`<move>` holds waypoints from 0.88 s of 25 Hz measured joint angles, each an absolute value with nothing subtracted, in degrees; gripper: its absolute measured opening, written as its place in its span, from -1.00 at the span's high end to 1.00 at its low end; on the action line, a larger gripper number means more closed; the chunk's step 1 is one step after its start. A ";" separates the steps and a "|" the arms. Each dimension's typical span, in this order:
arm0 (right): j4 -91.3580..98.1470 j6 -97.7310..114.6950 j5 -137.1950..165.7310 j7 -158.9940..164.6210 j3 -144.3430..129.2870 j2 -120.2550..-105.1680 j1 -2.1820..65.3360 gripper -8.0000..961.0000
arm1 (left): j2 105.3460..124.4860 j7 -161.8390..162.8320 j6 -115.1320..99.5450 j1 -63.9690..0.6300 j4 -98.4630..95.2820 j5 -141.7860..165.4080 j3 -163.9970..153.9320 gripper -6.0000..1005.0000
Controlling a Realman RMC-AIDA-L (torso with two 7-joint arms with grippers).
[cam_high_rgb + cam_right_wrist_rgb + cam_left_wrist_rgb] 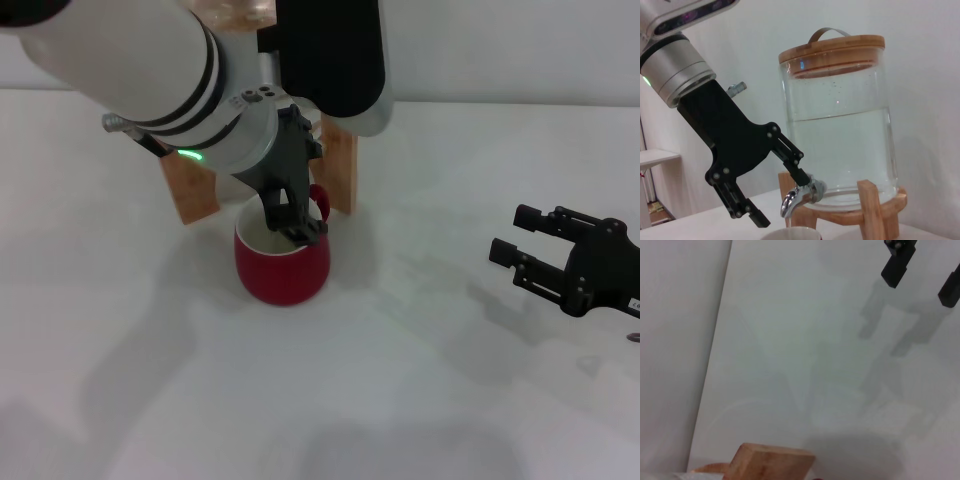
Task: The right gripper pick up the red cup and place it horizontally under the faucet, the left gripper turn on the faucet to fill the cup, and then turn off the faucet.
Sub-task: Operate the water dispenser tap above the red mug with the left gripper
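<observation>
The red cup [285, 272] stands upright on the white table in front of the wooden stand [341, 168]. In the right wrist view its cream rim [790, 233] shows just below the chrome faucet [801, 193]. My left gripper [294, 222] hangs over the cup, open. One of its fingers [796, 166] rests against the faucet's lever and the other [751, 214] hangs lower, apart from it. From the head view the faucet is hidden behind this gripper. My right gripper [511, 234] hovers open and empty over the table, far right of the cup.
A clear jar [840, 130] of water with a bamboo lid [832, 47] sits on the wooden stand [871, 207]. The left arm's white and grey forearm [150, 70] fills the upper left of the head view. The left wrist view shows the table [805, 365] and the right gripper [922, 280] farther off.
</observation>
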State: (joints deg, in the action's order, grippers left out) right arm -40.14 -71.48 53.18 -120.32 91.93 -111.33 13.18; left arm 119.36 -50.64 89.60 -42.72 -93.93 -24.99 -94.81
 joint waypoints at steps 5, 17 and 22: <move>-40.14 -71.60 53.18 -120.33 91.93 -111.31 13.01 -0.14 | 119.36 -50.39 89.44 -42.71 -93.96 -24.34 -94.96 -0.62; -40.16 -71.64 53.17 -120.32 91.93 -111.29 13.06 -0.14 | 119.45 -49.80 88.62 -42.71 -93.66 -22.92 -95.02 -0.62; -40.17 -71.64 53.17 -120.32 91.93 -111.36 13.17 -0.14 | 119.45 -49.80 87.98 -42.75 -93.46 -22.49 -95.04 -0.62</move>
